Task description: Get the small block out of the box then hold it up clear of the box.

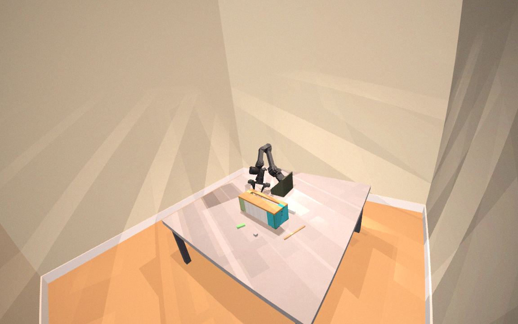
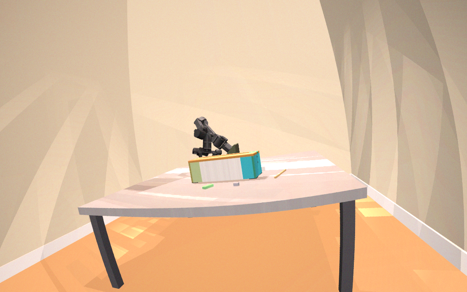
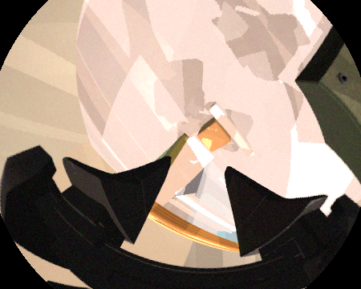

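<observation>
Gripper [image 1: 259,186]: fingers parted, nothing held — behind the box's green end.
Box [image 1: 261,210]: orange-topped, on table [image 1: 293,258].
Block: position cannot be told.
Loose items: green piece [image 1: 240,226], thin stick [image 1: 294,232].

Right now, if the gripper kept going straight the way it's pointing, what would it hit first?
Probably the table behind the box: the open gripper points down there. Depth is unclear, so the box's orange rim could come first.

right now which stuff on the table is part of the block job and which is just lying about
Part of the job:
- box, orange top, teal end
- claw, open, empty, behind the box's green end
- block: not visible in these views

Just lying about:
- green bar
- small grey cube
- thin wooden stick
</observation>
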Action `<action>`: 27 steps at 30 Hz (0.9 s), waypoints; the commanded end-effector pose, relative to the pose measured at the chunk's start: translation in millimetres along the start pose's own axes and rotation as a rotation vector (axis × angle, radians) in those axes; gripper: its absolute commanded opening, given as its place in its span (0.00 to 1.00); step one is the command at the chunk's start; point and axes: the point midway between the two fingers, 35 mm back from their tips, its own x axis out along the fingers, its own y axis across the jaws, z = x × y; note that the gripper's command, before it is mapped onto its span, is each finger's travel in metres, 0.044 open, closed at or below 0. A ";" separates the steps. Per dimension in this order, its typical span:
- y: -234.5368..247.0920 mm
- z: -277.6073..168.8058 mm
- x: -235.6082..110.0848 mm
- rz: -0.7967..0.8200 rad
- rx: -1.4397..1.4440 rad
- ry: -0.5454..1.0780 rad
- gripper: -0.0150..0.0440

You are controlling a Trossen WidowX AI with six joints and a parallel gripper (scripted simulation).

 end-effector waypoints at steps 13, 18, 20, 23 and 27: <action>-2.6 2.1 6.2 0.008 0.624 0.017 0.74; -4.1 2.4 13.0 0.006 0.625 0.015 0.74; -4.8 2.6 16.2 0.005 0.626 0.015 0.74; -5.8 3.2 20.8 0.003 0.626 0.014 0.74; -7.2 4.3 27.1 0.002 0.626 0.014 0.74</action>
